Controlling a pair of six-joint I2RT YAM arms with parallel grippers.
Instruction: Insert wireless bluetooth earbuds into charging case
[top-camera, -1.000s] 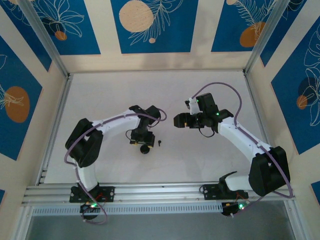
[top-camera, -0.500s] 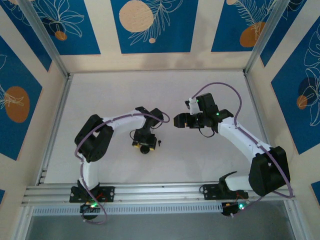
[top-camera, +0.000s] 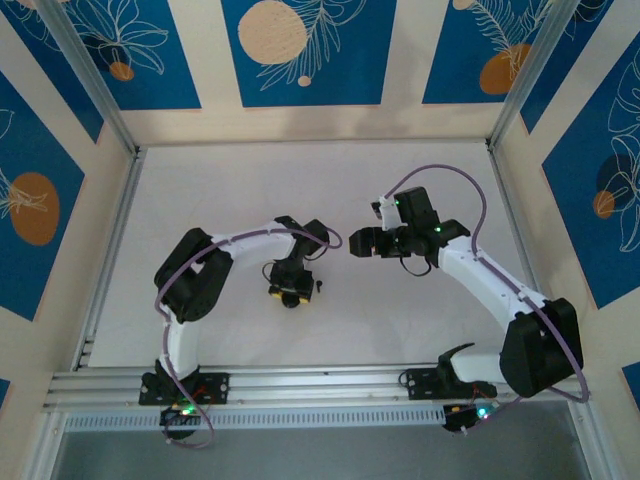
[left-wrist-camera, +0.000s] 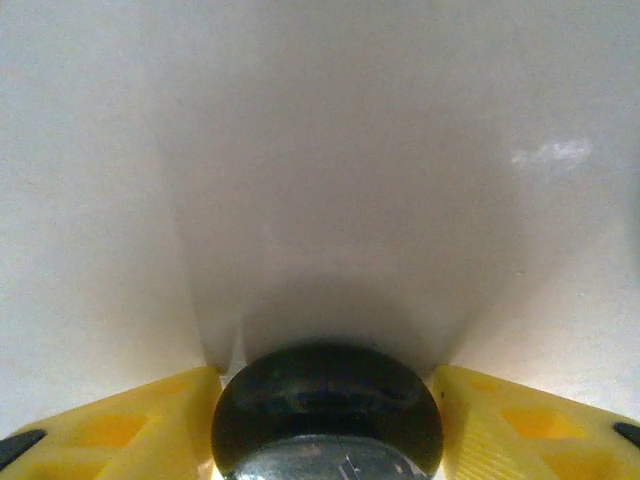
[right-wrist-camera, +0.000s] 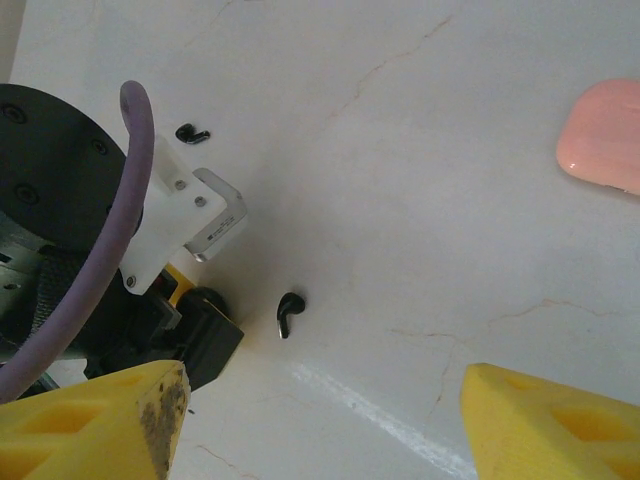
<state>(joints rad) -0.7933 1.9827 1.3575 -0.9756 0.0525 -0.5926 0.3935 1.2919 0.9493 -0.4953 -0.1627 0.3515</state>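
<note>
Logging the top view first: the left claw (top-camera: 288, 294) is down on the white bench (top-camera: 200, 190), near the middle, with the black case (top-camera: 290, 299) between its yellow fingers. One black earbud (top-camera: 318, 286) lies on the bench just to the right of that claw, apart from it. The right claw (top-camera: 357, 243) hangs farther back and to the right, pointing toward the left arm (top-camera: 230, 245). I cannot tell its spread from this height.

Left wrist view: the black case (left-wrist-camera: 325, 410) sits low in the frame, rounded and glossy. The yellow fingers (left-wrist-camera: 120, 430) of the left claw (left-wrist-camera: 326, 375) stand against both its sides with no gap showing, so the claw is pinching the case. Whether the case lid is up or down I cannot tell.

Right wrist view: the right claw (right-wrist-camera: 325, 380) is spread wide, with one yellow finger (right-wrist-camera: 100, 425) at each lower corner and bare bench (right-wrist-camera: 420, 200) between them. The black earbud (right-wrist-camera: 289, 313) lies loose on the bench ahead of it, near the left arm (right-wrist-camera: 60, 180). A second black earbud (right-wrist-camera: 191, 132) lies farther off, beside the purple cable (right-wrist-camera: 135, 170). The pink case (right-wrist-camera: 605, 135) sits at the right edge, cut by the frame and well apart from both earbuds.
</note>
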